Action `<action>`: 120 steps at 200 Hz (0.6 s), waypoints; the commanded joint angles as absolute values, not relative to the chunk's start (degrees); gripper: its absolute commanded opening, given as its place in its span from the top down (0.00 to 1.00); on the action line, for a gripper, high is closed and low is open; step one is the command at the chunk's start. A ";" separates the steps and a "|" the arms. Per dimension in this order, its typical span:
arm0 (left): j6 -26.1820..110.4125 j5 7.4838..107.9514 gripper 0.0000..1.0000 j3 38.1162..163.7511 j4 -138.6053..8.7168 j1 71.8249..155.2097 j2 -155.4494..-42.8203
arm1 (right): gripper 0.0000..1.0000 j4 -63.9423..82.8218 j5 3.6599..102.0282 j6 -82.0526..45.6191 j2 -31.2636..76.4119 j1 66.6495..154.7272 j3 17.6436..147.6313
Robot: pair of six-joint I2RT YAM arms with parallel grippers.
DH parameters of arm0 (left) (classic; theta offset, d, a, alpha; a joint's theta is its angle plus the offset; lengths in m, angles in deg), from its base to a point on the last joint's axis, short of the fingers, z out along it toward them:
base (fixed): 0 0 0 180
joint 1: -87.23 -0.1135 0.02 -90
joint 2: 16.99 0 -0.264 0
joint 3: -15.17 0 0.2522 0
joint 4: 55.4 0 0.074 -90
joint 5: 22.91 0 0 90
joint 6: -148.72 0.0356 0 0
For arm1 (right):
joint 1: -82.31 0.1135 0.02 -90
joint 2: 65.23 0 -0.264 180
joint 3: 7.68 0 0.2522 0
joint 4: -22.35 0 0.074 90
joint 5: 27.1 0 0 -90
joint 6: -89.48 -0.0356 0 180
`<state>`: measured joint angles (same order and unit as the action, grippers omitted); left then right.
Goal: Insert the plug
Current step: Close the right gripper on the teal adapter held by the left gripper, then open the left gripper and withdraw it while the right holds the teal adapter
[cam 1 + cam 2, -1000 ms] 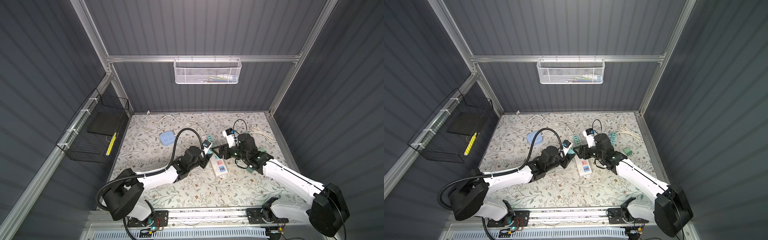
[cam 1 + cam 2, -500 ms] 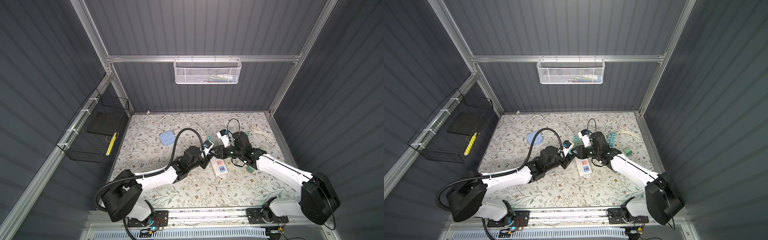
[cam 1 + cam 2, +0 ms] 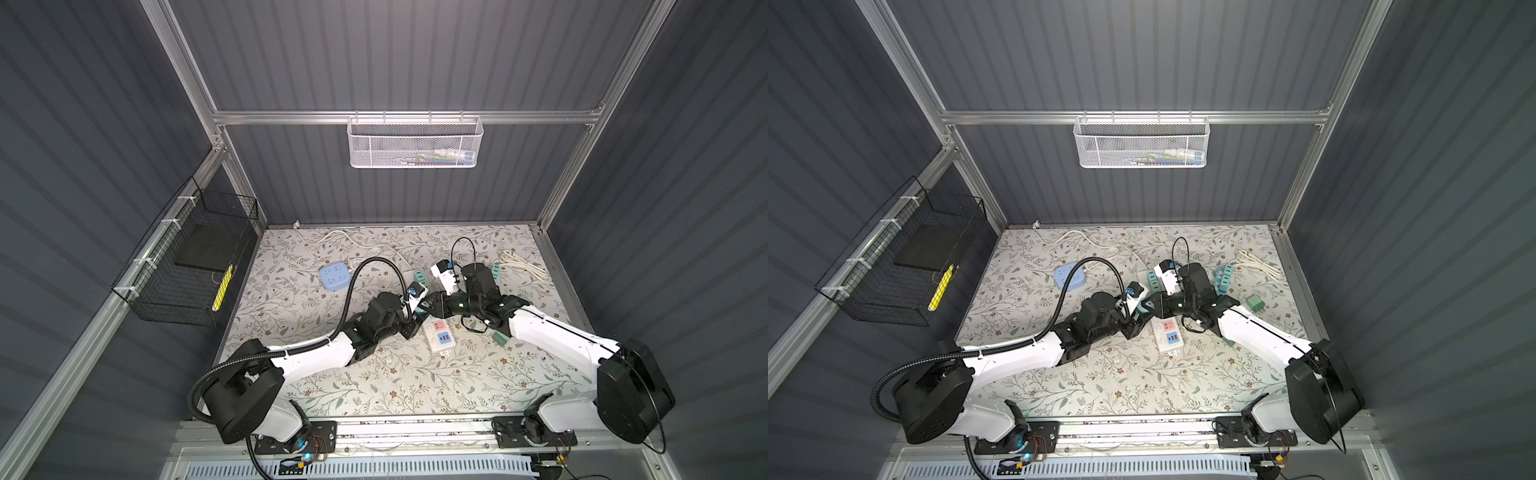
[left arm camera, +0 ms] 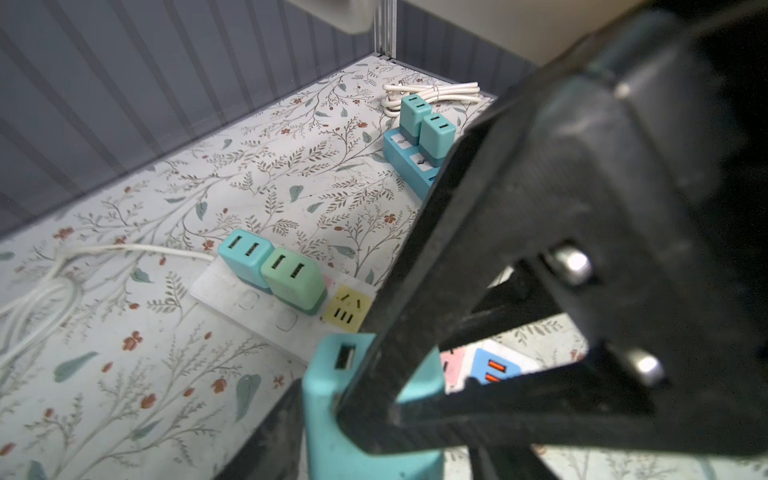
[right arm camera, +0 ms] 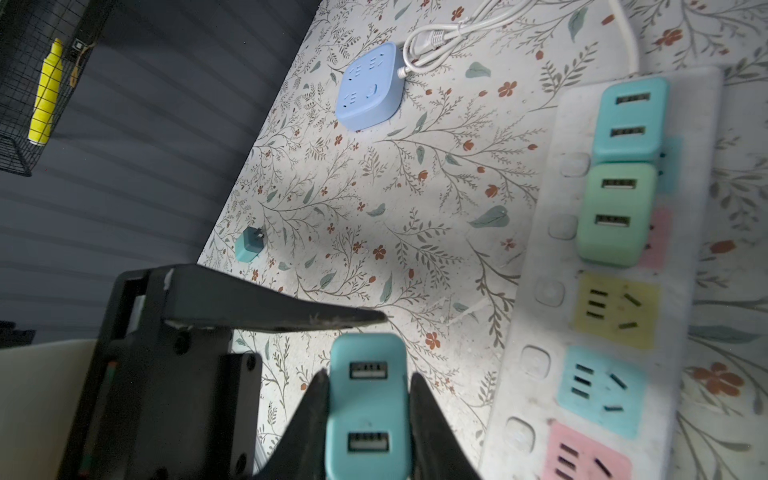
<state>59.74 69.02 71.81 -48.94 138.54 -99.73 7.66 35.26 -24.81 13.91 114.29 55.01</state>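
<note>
Handover above the flowered mat (image 3: 1100, 374): in both top views the grippers meet mid-table over the white power strip (image 3: 1170, 351), the right gripper (image 3: 1148, 306) clamped on the teal plug (image 3: 1144, 307) and the left gripper (image 3: 1137, 316) close against it. In the left wrist view the plug sits low in front, and the right gripper's black body fills most of the frame. Behind it the strip's yellow socket (image 4: 347, 309) lies free, just beside a green adapter (image 4: 293, 284) already seated. The right wrist view is the clearest: both right fingers press the plug's flanks, while the one left finger (image 5: 270, 316) in sight stands just clear of it, the left jaws evidently let go. The prongs are hidden. On this evidence the left should back straight away before the right moves, and the plug should then go down square. The blue socket (image 5: 600, 390) and pink socket (image 5: 586, 457) offer more room than the yellow one, which the adapter crowds. Open mat lies toward the blue cube (image 5: 370, 85).
</note>
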 commanded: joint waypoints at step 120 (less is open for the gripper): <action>21.82 101.20 0.00 52.06 -54.49 138.39 -77.98 | 0.84 20.40 67.56 -14.93 13.00 116.10 46.73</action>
<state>32.70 95.47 54.69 -53.00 138.56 -78.49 14.33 60.63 -16.86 11.52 115.36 47.93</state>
